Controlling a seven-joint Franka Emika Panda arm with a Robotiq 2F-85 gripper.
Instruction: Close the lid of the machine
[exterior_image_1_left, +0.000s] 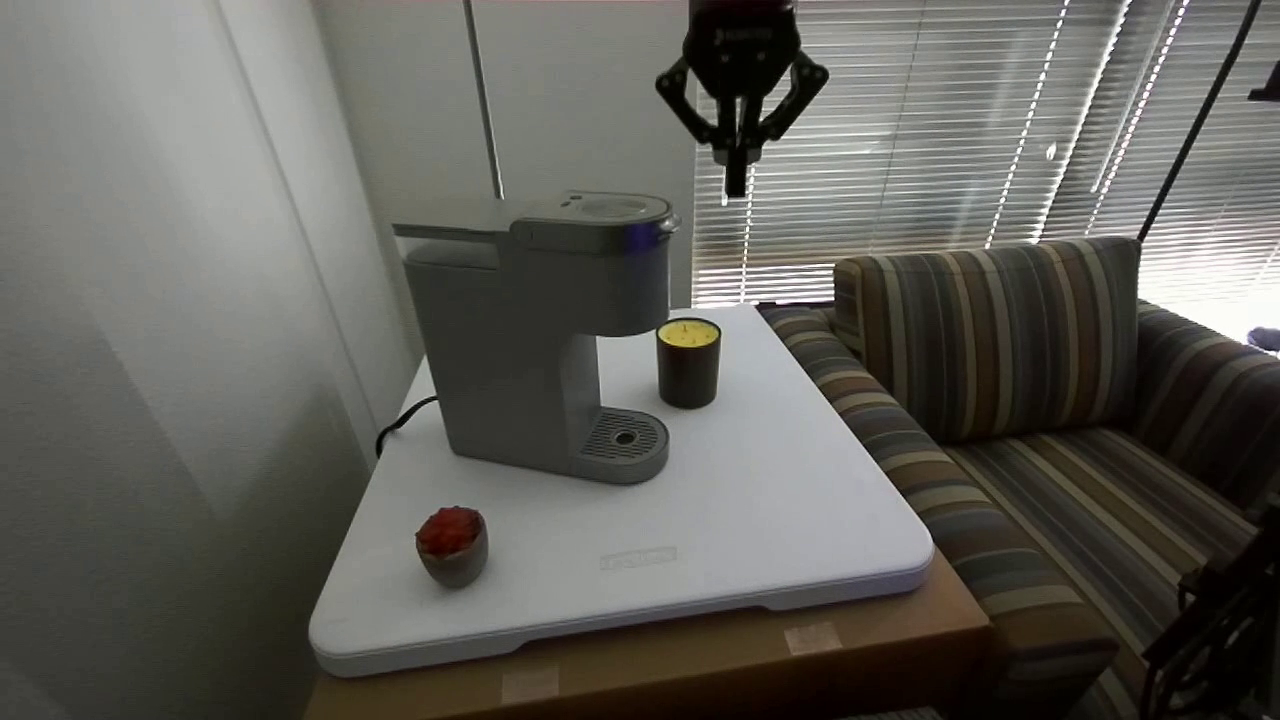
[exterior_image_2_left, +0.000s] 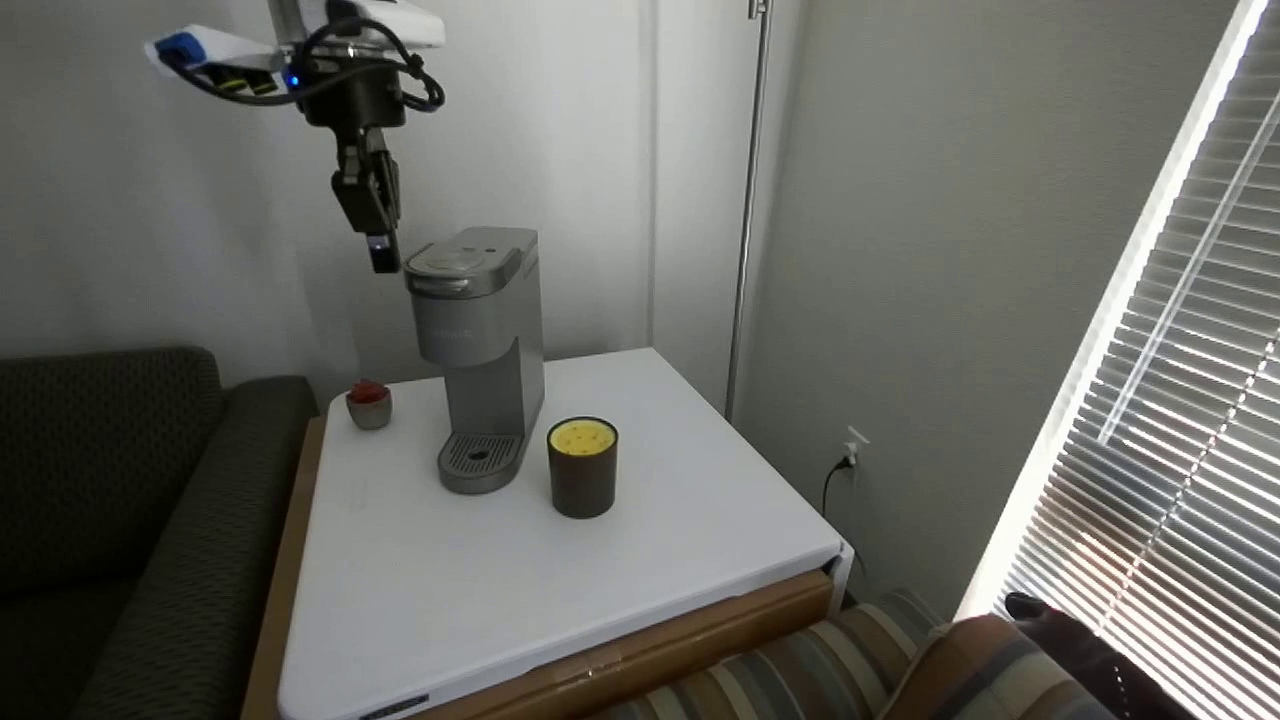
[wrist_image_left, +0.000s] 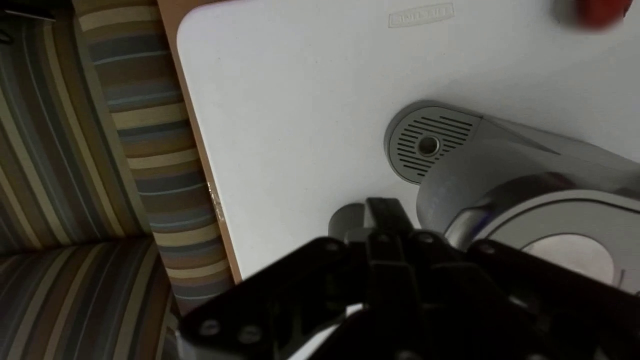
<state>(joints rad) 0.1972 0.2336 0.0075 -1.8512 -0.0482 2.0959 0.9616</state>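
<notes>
The grey coffee machine (exterior_image_1_left: 530, 340) stands upright on the white table; it also shows in an exterior view (exterior_image_2_left: 485, 390) and in the wrist view (wrist_image_left: 480, 165). Its lid (exterior_image_1_left: 610, 213) lies flat and level on the brew head, its dark underside hidden. The lid also shows in an exterior view (exterior_image_2_left: 455, 260) and in the wrist view (wrist_image_left: 540, 225), with its handle edge at the front. My gripper (exterior_image_1_left: 737, 172) is shut with nothing between its fingers. It points down in the air in front of the lid, apart from it; it also shows in an exterior view (exterior_image_2_left: 383, 252) and wrist view (wrist_image_left: 387, 215).
A dark jar with yellow contents (exterior_image_1_left: 688, 365) stands beside the machine's drip base (exterior_image_1_left: 625, 445). A small pot with a red top (exterior_image_1_left: 452, 545) is on the machine's other side. The white table (exterior_image_1_left: 760, 510) adjoins a striped armchair (exterior_image_1_left: 990, 350) and a wall (exterior_image_1_left: 200, 350).
</notes>
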